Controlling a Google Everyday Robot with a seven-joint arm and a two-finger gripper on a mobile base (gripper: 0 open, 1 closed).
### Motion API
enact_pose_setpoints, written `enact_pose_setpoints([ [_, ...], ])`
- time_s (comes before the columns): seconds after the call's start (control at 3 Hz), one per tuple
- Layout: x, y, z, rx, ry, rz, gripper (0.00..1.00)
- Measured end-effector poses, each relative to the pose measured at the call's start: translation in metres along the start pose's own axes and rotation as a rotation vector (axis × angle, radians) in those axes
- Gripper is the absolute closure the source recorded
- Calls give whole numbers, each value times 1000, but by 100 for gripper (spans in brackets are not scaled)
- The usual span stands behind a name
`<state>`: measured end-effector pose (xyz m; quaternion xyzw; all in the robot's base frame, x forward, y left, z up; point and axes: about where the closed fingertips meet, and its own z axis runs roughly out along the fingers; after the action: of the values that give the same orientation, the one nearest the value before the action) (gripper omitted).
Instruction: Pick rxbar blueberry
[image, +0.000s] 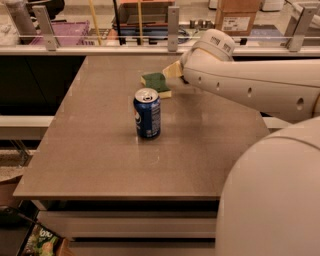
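Only a small dark edge of the rxbar blueberry's wrapper shows, just under the wrist. My arm reaches from the right across the table's far side. The gripper is at its far end, hidden behind the rounded wrist housing, just right of the green-and-yellow sponge. A pale yellow shape pokes out from under the wrist beside the sponge; I cannot tell what it is. The arm hides the rest of the bar.
A tall blue soda can stands upright mid-table, in front of the sponge. A railing with shelves and boxes behind it runs along the table's far edge. My own white body fills the lower right.
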<state>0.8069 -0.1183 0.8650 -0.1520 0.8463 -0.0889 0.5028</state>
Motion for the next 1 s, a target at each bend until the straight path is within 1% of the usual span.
enact_pose_setpoints([
  [0.33,-2,2,1,-18,-10,25,0],
  [1.0,6,7,8,-66,-4,95,0],
])
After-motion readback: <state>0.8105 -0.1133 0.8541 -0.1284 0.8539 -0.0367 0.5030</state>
